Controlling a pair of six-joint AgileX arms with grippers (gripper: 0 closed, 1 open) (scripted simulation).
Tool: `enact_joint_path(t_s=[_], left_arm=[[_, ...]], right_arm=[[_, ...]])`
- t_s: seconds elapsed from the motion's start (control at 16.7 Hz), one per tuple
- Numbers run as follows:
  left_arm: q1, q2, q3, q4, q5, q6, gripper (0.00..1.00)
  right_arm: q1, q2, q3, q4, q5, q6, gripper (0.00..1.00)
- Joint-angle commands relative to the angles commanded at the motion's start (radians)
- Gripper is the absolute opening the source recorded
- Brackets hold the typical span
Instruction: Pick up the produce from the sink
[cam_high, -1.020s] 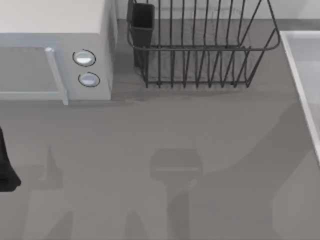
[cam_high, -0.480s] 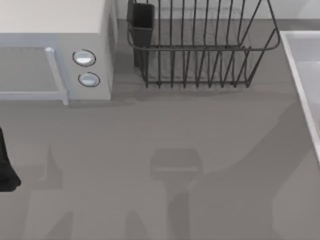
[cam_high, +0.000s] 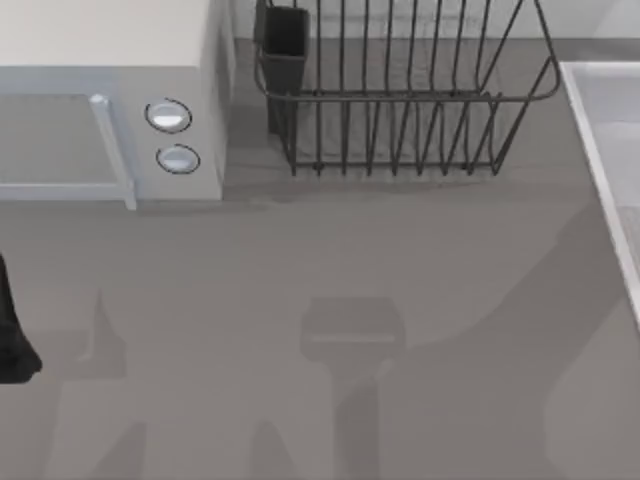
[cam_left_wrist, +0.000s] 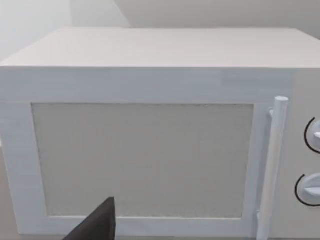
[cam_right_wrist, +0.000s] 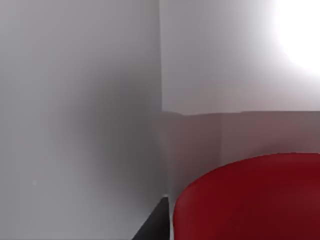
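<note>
The produce (cam_right_wrist: 250, 200) is glossy red and rounded, and it looms very close in the right wrist view, against the pale grey inner walls of the sink (cam_right_wrist: 80, 125). A black part of my right gripper (cam_right_wrist: 155, 225) shows right beside its edge; whether it touches the produce cannot be told. In the top view the sink (cam_high: 600, 150) is a pale basin with a lighter raised rim at the table's right edge. My left gripper (cam_high: 12, 330) is parked at the table's far left edge, and it faces the white box's door (cam_left_wrist: 142, 160).
A white box with two round knobs (cam_high: 168, 116) and a bar handle (cam_high: 112, 150) stands at the back left. A dark wire dish rack (cam_high: 400, 100) stands at the back middle. Arm shadows lie across the grey table (cam_high: 350, 340).
</note>
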Motion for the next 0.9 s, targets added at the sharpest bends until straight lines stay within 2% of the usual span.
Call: enact_joint_path(t_s=[0.48, 0.66, 0.9], left_arm=[[0.000, 0.000, 0.000, 0.000, 0.000, 0.000, 1.00], [0.000, 0.000, 0.000, 0.000, 0.000, 0.000, 1.00], [0.000, 0.000, 0.000, 0.000, 0.000, 0.000, 1.00]], right_arm=[[0.001, -0.054, 0.080, -0.090, -0.012, 0.005, 0.00], [-0.001, -0.059, 0.237, -0.252, -0.012, 0.002, 0.00], [-0.003, -0.084, 0.522, -0.590, -0.012, 0.000, 0.00]])
